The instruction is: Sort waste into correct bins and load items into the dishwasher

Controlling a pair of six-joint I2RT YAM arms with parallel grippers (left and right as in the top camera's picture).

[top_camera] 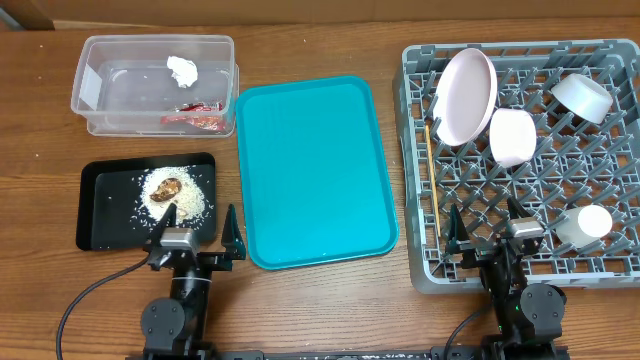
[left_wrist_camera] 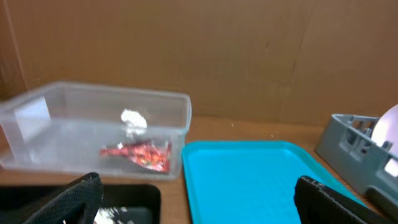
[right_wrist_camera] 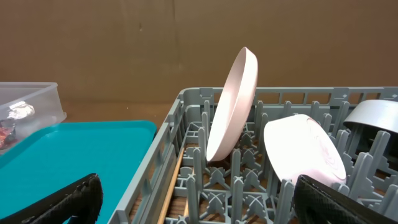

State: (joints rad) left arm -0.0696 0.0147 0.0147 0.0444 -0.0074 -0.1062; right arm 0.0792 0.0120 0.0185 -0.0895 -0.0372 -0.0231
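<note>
Nearest of all, at the counter's front edge, the left pincer (top_camera: 196, 228) stands released, jaws spread and holding nothing, its tips over the near rim of the black tray (top_camera: 100, 215). On that tray lie the loose rice (top_camera: 190, 200) and one brown lump (top_camera: 170, 188). Behind it, the clear tub (top_camera: 90, 50) holds one tissue ball (top_camera: 182, 68) and one red wrapper (top_camera: 197, 118). One teal tray (top_camera: 312, 170) lies in the middle with nothing showing on it.

To the right, the grey rack (top_camera: 415, 60) carries one plate (top_camera: 465, 95) on edge, two bowls — a white one (top_camera: 512, 137) beside the plate and a paler one (top_camera: 582, 97) towards the far corner — and one cup (top_camera: 585, 225). The chopsticks (top_camera: 432, 180) lie along its left side; whether that is a pair, I cannot tell. Over the rack's near edge, the right pincer (top_camera: 485, 228) is likewise released and empty.

By my judgement the sorting and loading look done, so the step in hand is a clean finish — keep both pincers spread, lift straight up before any sideways move so the left one does not nudge the black tray and scatter rice, and keep the right one clear of the rack's pegs.
</note>
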